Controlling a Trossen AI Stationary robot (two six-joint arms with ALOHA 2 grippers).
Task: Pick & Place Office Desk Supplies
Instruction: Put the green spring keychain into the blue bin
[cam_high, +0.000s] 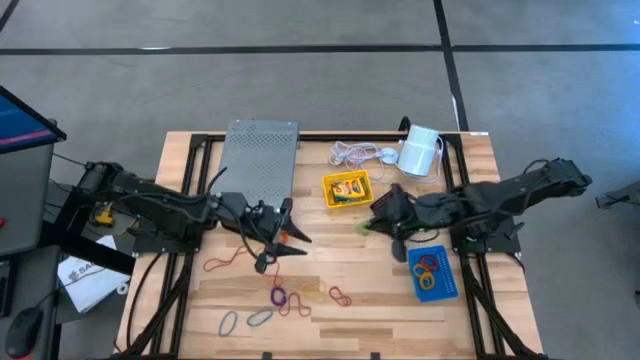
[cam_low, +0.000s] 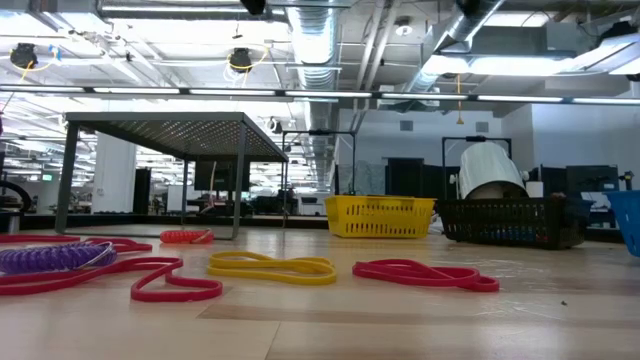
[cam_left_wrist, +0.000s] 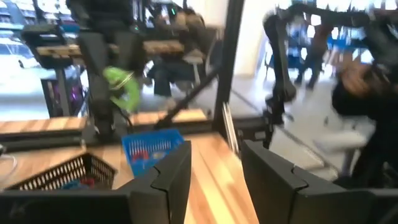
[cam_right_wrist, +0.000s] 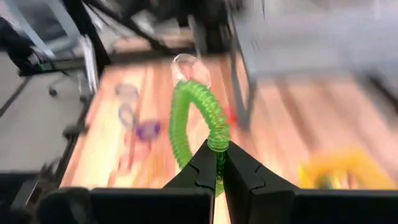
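Observation:
My right gripper (cam_high: 368, 226) hangs above the table's middle, right of centre, shut on a green coiled rubber band (cam_right_wrist: 193, 106). My left gripper (cam_high: 292, 228) is held open above the table left of centre, with nothing between its fingers (cam_left_wrist: 168, 174). Several coloured rubber bands (cam_high: 280, 296) lie flat on the near part of the table. A yellow tray (cam_high: 346, 190) holds a crayon box. The blue tray (cam_high: 432, 272) at the right holds a few bands. The black mesh tray (cam_low: 510, 222) stands between the two, mostly under my right arm in the high view. My right gripper pinches the green band between its two fingertips at one spot on the loop (cam_right_wrist: 219, 144). The fingers slant down toward the table's left side. The rest of the loop stands out beyond the fingertips, lifted clear of the table.
A perforated metal stand (cam_high: 260, 155) takes up the far left of the table. A coiled white cord (cam_high: 355, 153) and a white cylinder (cam_high: 420, 150) lie at the far edge. Bare wood shows between the two grippers and along the near edge.

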